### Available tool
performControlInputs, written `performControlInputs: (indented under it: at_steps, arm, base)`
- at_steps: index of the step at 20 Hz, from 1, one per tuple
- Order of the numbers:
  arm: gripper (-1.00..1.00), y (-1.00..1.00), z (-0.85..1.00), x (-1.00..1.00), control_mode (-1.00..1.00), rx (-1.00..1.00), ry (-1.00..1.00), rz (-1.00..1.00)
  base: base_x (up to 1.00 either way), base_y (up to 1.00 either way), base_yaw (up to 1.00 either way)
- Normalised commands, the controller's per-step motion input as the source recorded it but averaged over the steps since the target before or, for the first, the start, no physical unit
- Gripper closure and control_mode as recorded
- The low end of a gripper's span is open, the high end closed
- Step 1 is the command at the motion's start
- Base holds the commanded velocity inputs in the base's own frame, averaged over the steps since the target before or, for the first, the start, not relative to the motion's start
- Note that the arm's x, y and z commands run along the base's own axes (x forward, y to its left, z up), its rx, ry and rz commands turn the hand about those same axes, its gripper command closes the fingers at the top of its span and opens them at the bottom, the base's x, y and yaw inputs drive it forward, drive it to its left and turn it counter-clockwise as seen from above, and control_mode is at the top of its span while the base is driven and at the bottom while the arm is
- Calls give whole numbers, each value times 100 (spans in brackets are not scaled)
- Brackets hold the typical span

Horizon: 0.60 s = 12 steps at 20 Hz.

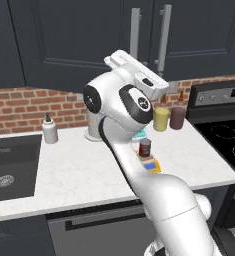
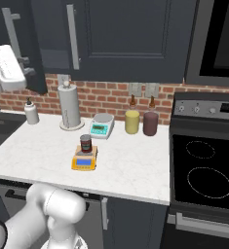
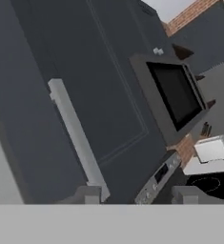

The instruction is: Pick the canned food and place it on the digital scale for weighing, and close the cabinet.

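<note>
The canned food (image 1: pixel 145 148) (image 2: pixel 85 143), a small dark red tin, stands upright on the yellow-orange digital scale (image 1: pixel 152 167) (image 2: pixel 84 162) in the middle of the counter. The dark cabinet (image 1: pixel 74 40) hangs above; its left door (image 2: pixel 37 48) stands ajar, swung out from the front. My gripper (image 2: pixel 27 66) is raised high up beside that door's free edge, far above the tin. In the hand view the gripper (image 3: pixel 138 195) faces a door panel with a long grey bar handle (image 3: pixel 75 138). Its fingertips (image 3: pixel 87 194) stand apart with nothing between them.
A white-grey scale (image 2: pixel 102 125), a paper towel roll (image 2: pixel 69 107), a yellow jar (image 2: pixel 132 121) and a maroon jar (image 2: pixel 150 123) stand along the brick back wall. A soap bottle (image 1: pixel 49 130) and sink (image 1: pixel 9 167) lie left, the stove (image 2: pixel 206 170) right.
</note>
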Motion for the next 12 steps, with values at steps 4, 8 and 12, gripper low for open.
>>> performControlInputs:
  at_steps: [4, 8, 12]
  arm:
    - [-100, -22, 24, 58, -100, -1, -8, -31]
    - [-100, -24, 25, 77, -100, -1, 0, -33]
    - [-100, -26, 12, 99, -100, -2, 12, -30]
  base:
    - [0, 0, 0]
    - [0, 0, 0]
    - [0, 0, 0]
